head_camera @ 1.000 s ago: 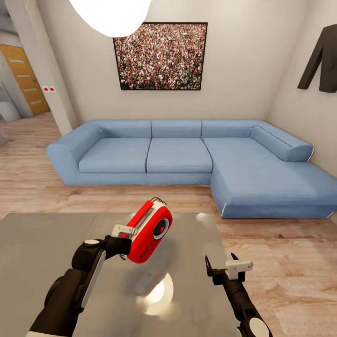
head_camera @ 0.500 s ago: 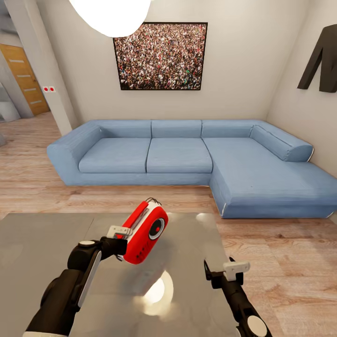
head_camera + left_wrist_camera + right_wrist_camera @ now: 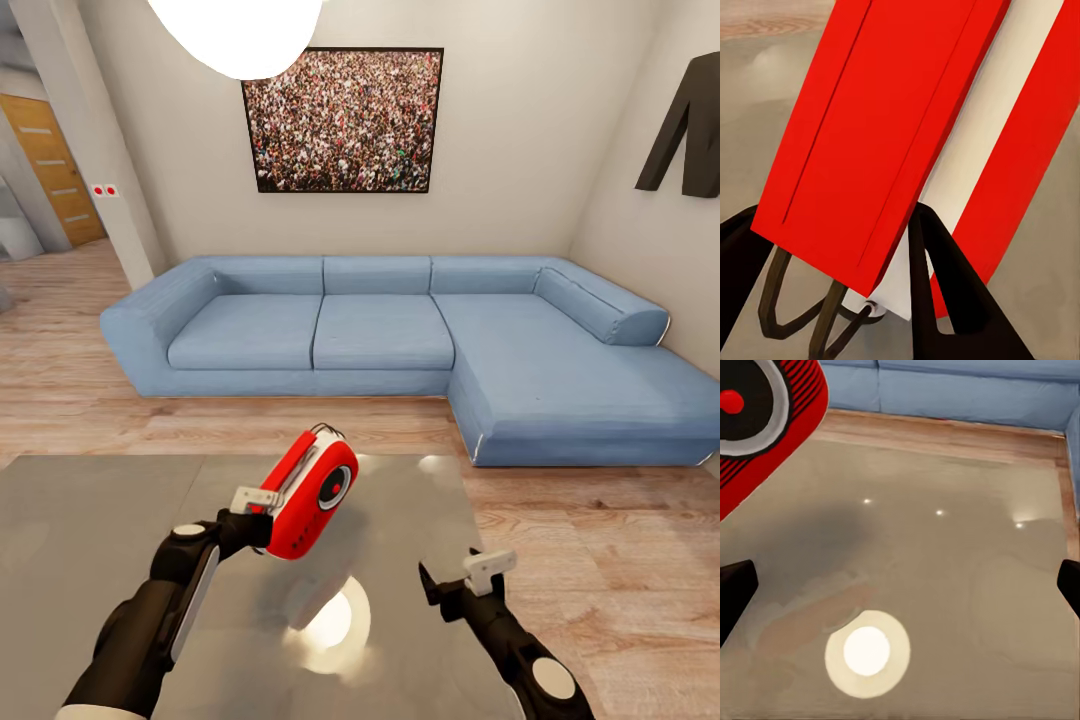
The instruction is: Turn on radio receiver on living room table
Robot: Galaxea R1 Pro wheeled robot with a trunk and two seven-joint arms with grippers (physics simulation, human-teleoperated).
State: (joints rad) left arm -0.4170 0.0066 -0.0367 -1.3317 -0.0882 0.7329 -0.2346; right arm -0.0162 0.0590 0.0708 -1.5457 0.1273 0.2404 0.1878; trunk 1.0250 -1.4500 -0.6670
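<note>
The red radio receiver (image 3: 312, 494) hangs tilted above the glossy grey table (image 3: 90, 540), and its shadow falls on the top below it. Its round grey dial shows a red centre and faces right. My left gripper (image 3: 262, 522) is shut on the radio's lower back end. The left wrist view has the radio's red and white body (image 3: 877, 127) between my dark fingers (image 3: 949, 300). My right gripper (image 3: 458, 585) stands open over the table's right part, to the right of the radio and lower. In the right wrist view the radio's dial (image 3: 750, 405) lies ahead of the right gripper (image 3: 900, 585), off to one side.
A blue L-shaped sofa (image 3: 400, 340) stands behind the table across a strip of wood floor (image 3: 600, 530). A framed crowd picture (image 3: 342, 120) hangs on the beige wall. A lamp's bright reflection (image 3: 330, 625) lies on the tabletop between my arms.
The left arm has drawn the radio slightly left and towards me. The right gripper has shifted left, closer to the radio, and stays open.
</note>
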